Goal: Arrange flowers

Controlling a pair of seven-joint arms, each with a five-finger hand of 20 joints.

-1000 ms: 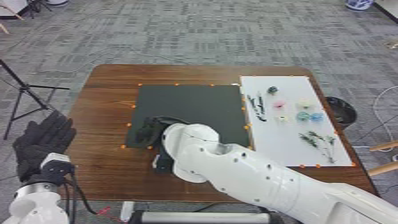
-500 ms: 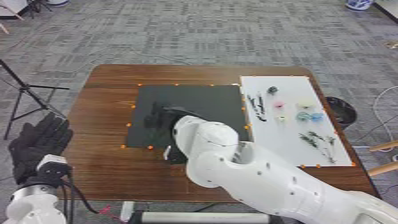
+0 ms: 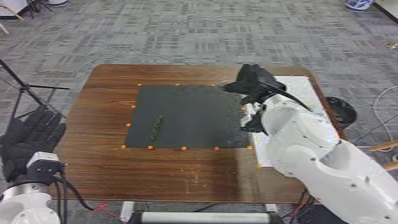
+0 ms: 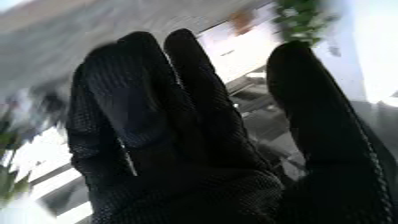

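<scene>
The brown table [image 3: 102, 175] is the biggest thing. On it is a black mat [image 3: 195, 112], and next to that a white board [image 3: 297, 87]. The right hand [image 3: 252, 81] is up by the far end of the board, fingers partly bent and thumb held away from them. The left hand [image 3: 28, 142] is just beside the table, its fingers partly bent too. A thin green stem [image 3: 156, 128] lies on the mat, well apart from the right hand, to its left and closer to the robot.
</scene>
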